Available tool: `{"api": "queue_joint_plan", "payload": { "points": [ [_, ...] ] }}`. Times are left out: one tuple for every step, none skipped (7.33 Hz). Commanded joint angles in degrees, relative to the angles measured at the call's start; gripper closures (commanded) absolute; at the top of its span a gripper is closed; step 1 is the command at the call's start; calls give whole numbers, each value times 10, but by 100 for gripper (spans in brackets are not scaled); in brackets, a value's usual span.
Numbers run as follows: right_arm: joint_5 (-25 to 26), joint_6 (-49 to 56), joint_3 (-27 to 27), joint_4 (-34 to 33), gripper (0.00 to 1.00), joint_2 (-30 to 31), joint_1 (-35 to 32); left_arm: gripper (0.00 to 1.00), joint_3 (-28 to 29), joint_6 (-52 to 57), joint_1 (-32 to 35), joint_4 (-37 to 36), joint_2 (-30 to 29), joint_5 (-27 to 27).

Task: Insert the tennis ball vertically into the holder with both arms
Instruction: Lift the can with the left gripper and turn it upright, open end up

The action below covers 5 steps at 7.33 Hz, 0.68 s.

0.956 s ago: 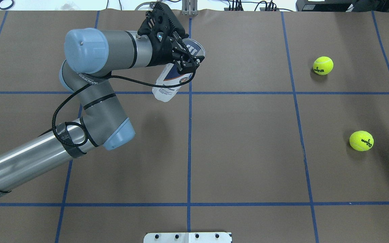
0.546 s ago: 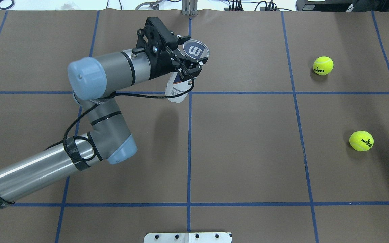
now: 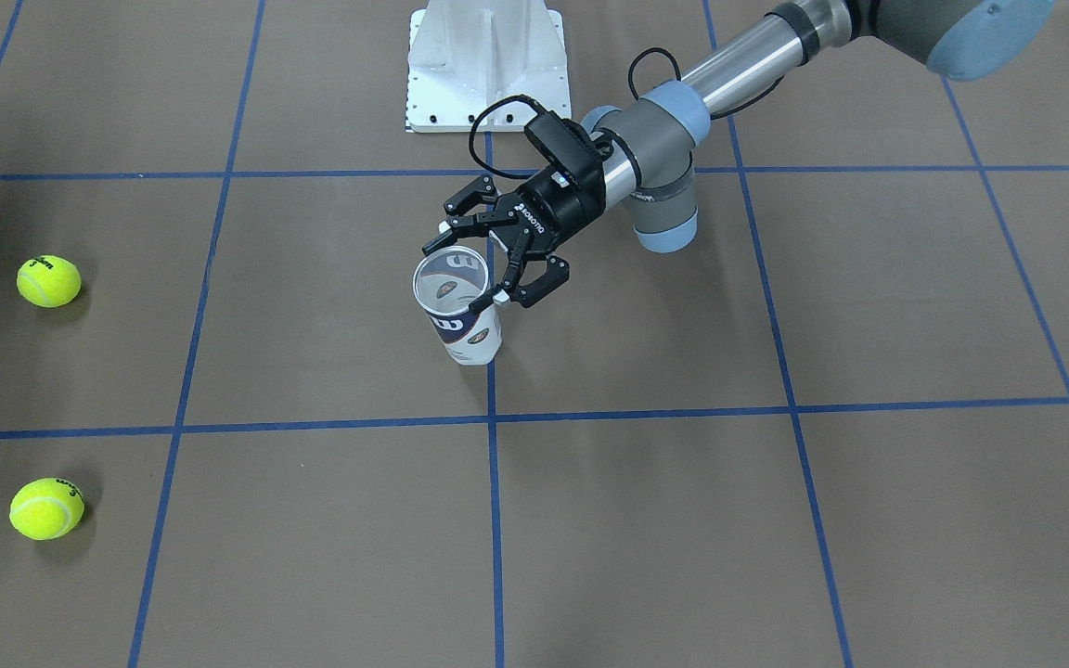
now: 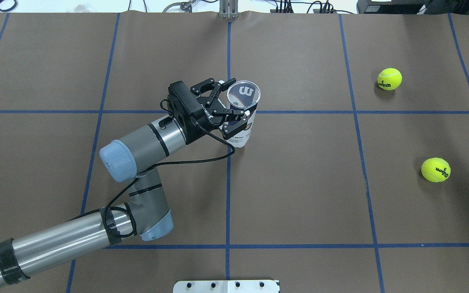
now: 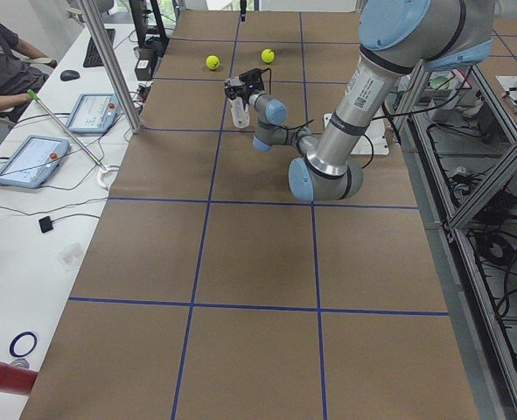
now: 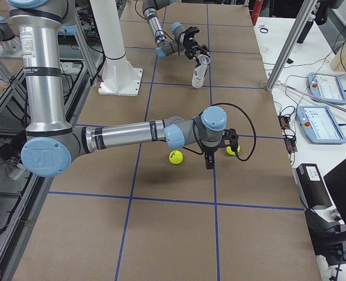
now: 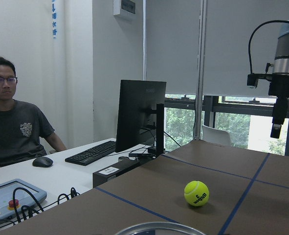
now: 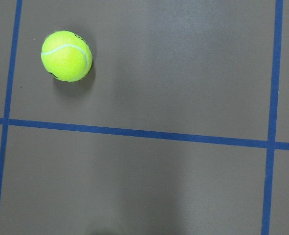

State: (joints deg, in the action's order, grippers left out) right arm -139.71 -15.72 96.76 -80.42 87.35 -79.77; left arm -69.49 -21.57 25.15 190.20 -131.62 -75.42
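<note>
Brown table (image 4: 299, 183) gridded with blue tape (image 4: 228, 191), white pedestal base (image 3: 486, 65), seated person (image 7: 12, 127), monitor (image 7: 140, 115), keyboard (image 7: 91, 152), mouse (image 7: 42, 161).

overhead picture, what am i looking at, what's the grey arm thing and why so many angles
This is a two-armed robot at a brown table with blue tape lines. The overhead and front pictures look down on it, two side pictures look along it from either end, and a camera rides on each wrist. The left gripper clasps the holder, a clear tennis-ball tube, near its open top; the tube stands almost upright with no ball inside. A far tennis ball and a near tennis ball lie off to the robot's right. The right gripper hangs over the table to their right.
</note>
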Motion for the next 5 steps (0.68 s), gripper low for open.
{"api": "queue_joint_plan", "payload": {
  "points": [
    [-8, 1, 6, 1, 0, -2, 2, 53, 4, -1, -19, 20, 2, 19],
    [-7, -1, 17, 6, 0, -4, 8, 53, 3, -1, -20, 32, 1, 19],
    [-7, -2, 12, 46, 0, -3, 12, 53, 4, 2, -19, 45, 4, 20],
    [-6, -2, 8, 77, 0, -3, 20, 53, 4, 5, -19, 46, 7, 33],
    [-6, -2, 7, 80, 0, -3, 22, 53, 4, 13, -18, 46, 7, 64]
  ]
}}
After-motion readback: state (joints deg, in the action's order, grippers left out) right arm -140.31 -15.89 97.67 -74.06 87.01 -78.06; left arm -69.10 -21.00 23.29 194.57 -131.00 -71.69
